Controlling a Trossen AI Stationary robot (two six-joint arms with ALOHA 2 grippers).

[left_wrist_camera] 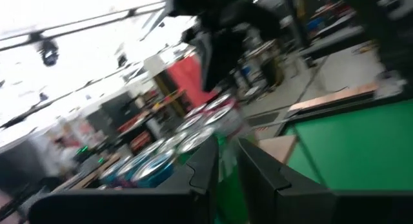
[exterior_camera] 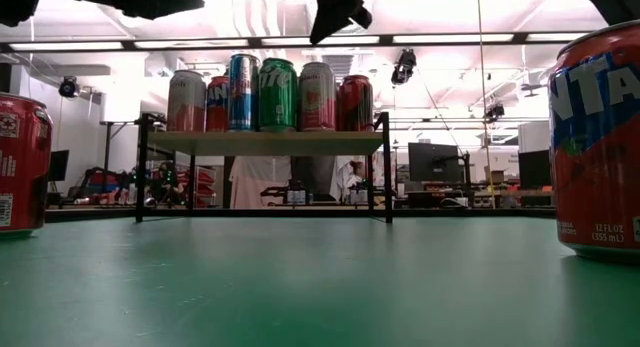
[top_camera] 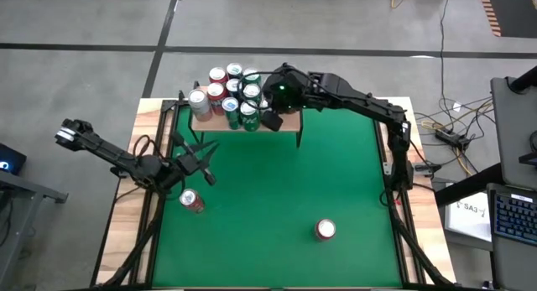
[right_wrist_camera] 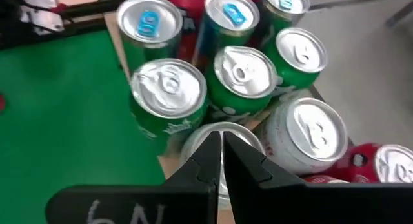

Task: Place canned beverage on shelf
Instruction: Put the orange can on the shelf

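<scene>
The shelf (top_camera: pixel 289 121), a light-wood board on thin black legs, stands at the table's far side and carries several upright cans (top_camera: pixel 231 94), red, green, blue and silver. My right gripper (right_wrist_camera: pixel 222 153) is shut and hovers just above the can tops (right_wrist_camera: pixel 169 88) at the shelf's near right part; in the low view my right gripper (exterior_camera: pixel 335 12) is clear above the row. My left gripper (top_camera: pixel 204 161) waits shut over the table's left side, holding nothing. Two more cans stand on the green table: both red.
The shelf's black legs (exterior_camera: pixel 386 167) stand on the green table top. The wooden table border (top_camera: pixel 126 207) runs along the left and right. A desk with a keyboard (top_camera: pixel 512 215) and cables (top_camera: pixel 453 132) lie off the table's right side. Open green surface lies between the two loose cans.
</scene>
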